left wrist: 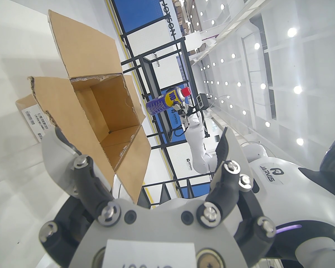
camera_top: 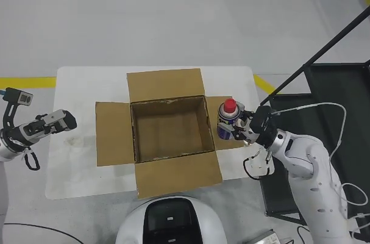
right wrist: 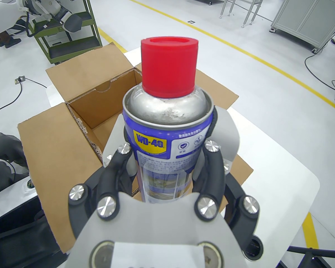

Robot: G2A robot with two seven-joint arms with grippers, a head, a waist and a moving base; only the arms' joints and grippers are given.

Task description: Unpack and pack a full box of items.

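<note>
My right gripper (right wrist: 167, 143) is clamped around a blue spray can (right wrist: 167, 104) with a red cap. The can is upright over the right flap of the open cardboard box (camera_top: 166, 85) at the middle of the top view. My left gripper (camera_top: 64, 120) hangs with its fingers spread wide at the left edge of the white table (camera_top: 87, 85), well apart from the box.

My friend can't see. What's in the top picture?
The right gripper holds a red-capped spray can above an open cardboard box's right flap, on a white table. The left gripper hovers at the table's left edge.
</note>
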